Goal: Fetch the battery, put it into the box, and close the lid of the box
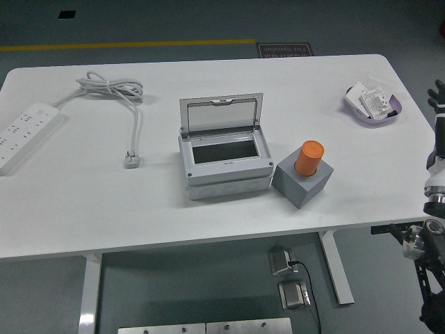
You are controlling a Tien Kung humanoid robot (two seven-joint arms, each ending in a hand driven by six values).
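One right hand (437, 94) at table edge

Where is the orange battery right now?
In the head view the orange battery stands upright in a grey block, right of the table's middle, just beside the open grey box.

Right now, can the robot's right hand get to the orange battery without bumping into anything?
Probably yes. The right hand is at the table's right edge, and bare table lies between it and the orange battery, which stands upright in its gray holder, top exposed.
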